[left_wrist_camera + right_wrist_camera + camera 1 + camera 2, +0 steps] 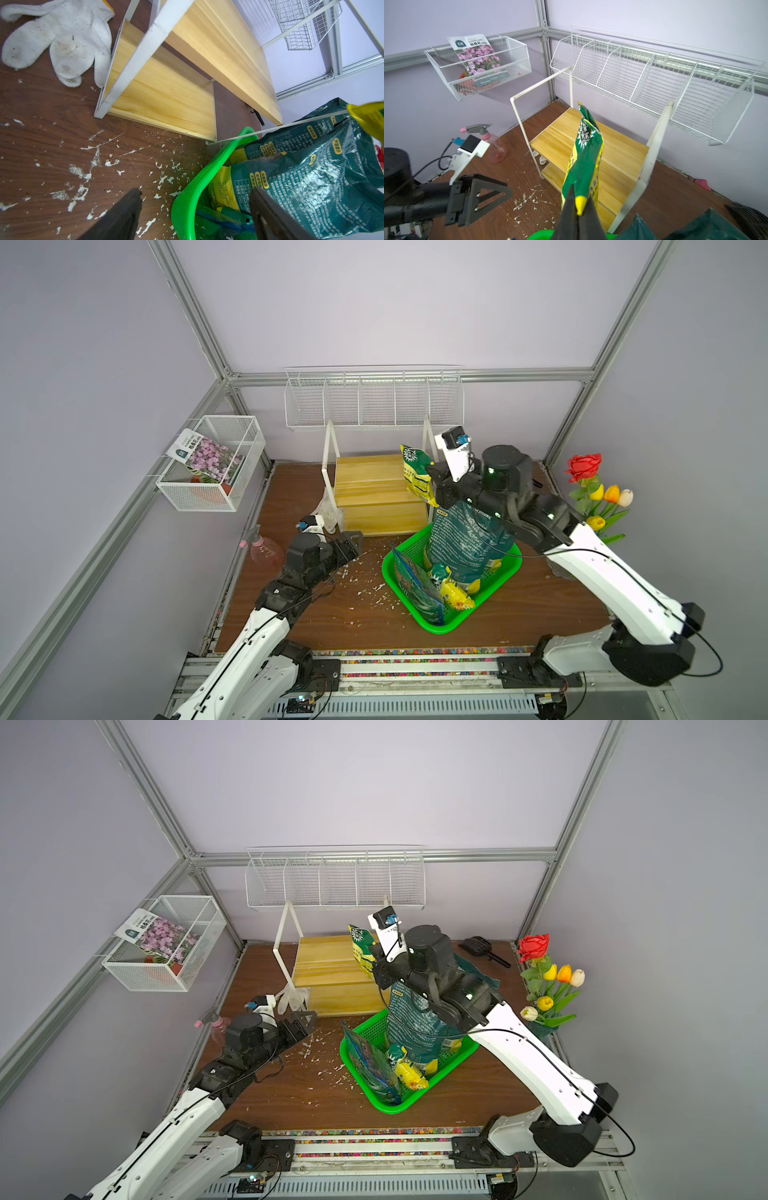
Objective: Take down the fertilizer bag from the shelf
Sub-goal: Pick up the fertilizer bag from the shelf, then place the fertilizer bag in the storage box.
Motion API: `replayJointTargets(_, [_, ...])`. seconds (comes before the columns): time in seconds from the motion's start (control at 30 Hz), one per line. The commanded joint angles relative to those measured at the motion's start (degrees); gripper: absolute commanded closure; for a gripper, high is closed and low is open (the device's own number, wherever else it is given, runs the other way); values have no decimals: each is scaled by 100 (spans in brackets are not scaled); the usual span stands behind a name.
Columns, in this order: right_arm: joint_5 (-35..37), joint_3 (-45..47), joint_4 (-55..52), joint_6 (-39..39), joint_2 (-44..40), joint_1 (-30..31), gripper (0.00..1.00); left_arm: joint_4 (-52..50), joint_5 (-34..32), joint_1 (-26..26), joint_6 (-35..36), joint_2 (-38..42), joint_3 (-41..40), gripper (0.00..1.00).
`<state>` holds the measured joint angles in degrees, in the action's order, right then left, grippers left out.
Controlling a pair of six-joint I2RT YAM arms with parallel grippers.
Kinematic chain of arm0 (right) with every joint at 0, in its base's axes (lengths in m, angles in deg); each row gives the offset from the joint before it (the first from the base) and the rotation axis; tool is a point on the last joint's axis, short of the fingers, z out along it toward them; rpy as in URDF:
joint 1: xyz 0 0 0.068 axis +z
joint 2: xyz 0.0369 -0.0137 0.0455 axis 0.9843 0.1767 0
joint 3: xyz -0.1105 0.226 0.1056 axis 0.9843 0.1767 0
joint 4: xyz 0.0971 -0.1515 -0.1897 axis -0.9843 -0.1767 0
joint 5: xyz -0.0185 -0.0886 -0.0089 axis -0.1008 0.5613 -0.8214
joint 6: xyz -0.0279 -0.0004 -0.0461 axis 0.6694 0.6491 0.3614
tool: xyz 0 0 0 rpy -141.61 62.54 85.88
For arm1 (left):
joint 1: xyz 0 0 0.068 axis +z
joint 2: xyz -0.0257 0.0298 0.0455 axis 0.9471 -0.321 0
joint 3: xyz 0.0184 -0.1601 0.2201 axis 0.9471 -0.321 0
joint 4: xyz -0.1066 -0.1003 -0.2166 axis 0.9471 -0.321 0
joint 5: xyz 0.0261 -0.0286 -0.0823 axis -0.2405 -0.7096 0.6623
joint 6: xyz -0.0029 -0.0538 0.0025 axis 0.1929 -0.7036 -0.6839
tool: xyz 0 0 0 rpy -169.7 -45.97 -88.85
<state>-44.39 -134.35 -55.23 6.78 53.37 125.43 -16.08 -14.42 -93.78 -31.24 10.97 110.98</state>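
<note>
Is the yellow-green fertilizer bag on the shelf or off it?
Off: the right gripper holds the bag upright, clear of the shelf.

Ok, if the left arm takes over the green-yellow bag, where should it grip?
Probably pinch the flat top seal of the fertilizer bag, coming from the open left gripper's side above the shelf. It stands upright and thin, the right gripper shut on its upper corner.

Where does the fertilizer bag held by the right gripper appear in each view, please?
Top view: fertilizer bag near centre, at the right end of the shelf.
Top view: bag slightly left of centre.
Left wrist: yellow tip at the right edge, probably it.
Right wrist: bag mid-frame.
Landmark: the shelf.
</note>
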Motion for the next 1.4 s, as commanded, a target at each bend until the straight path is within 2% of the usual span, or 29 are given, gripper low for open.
replayJointTargets(0.0, [235, 115, -132, 92, -461, -25, 100, 220, 112, 27, -51, -62, 170, 14])
replayJointTargets(0.2, [288, 541, -842, -92, -1255, -25, 100, 303, 168, 27, -115, -216, 250, 14])
replayJointTargets(0.37, [-151, 1034, -1250, -486, -1731, -25, 100, 357, 189, 27, -140, -372, 301, 15])
replayJointTargets(0.7, [-738, 2326, -1129, -1172, -2313, -24, 100, 321, 139, 26, -144, -559, 447, 15])
replayJointTargets(1.0, [-1571, 3343, -29, -1637, -2074, -25, 100, 278, 128, 30, -218, -625, 492, 15])
replayJointTargets(1.17, [-1730, 3528, 326, -1740, -1816, -8, 100, 202, 120, 21, -214, -591, 466, 15])
replayJointTargets(1.37, [-1594, 3828, 461, -1754, -1456, 42, 100, 167, 94, 26, -196, -578, 465, 15])
